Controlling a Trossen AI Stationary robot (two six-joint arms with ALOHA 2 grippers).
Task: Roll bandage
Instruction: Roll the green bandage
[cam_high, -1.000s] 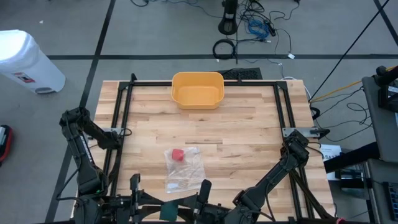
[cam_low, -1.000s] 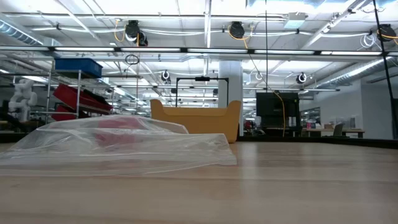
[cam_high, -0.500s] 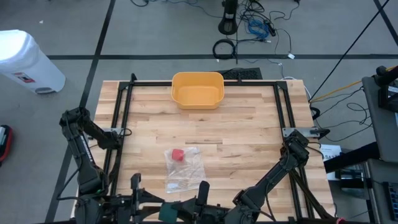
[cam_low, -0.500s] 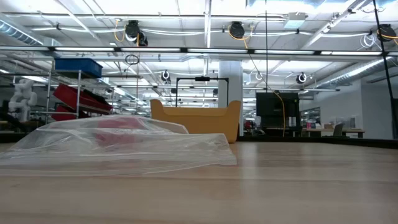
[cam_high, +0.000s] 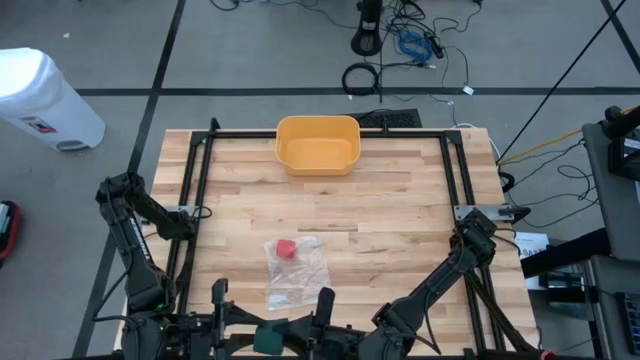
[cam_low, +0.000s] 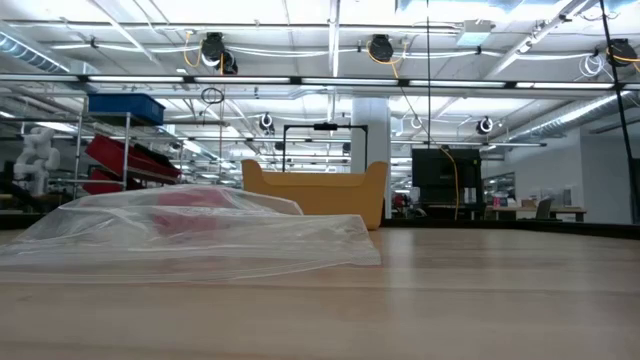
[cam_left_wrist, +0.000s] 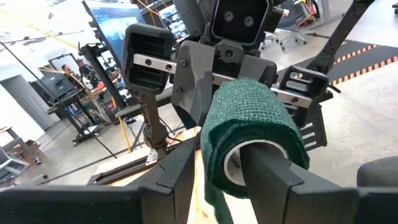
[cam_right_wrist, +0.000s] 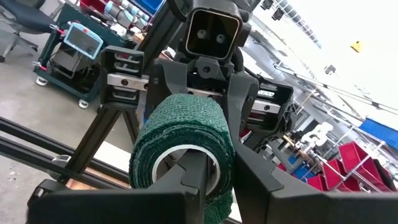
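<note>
Holding the green bandage roll (cam_left_wrist: 252, 140) between both grippers at the table's near edge, we are threading one finger of each into its core. Our left gripper (cam_left_wrist: 225, 177) is standing part open, one finger inside the core, the other outside. Our right gripper (cam_right_wrist: 214, 175) is pinching the roll's wall, so we should be turning slowly, keeping the wraps tight.

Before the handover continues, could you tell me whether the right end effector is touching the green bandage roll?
Touching: the right wrist view shows one finger inside the green bandage roll.

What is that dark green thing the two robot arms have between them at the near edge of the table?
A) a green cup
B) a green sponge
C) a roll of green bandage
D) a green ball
C: both wrist views show a green bandage roll with woven wrap and a hollow white core, held between the left gripper and the right gripper.
</note>
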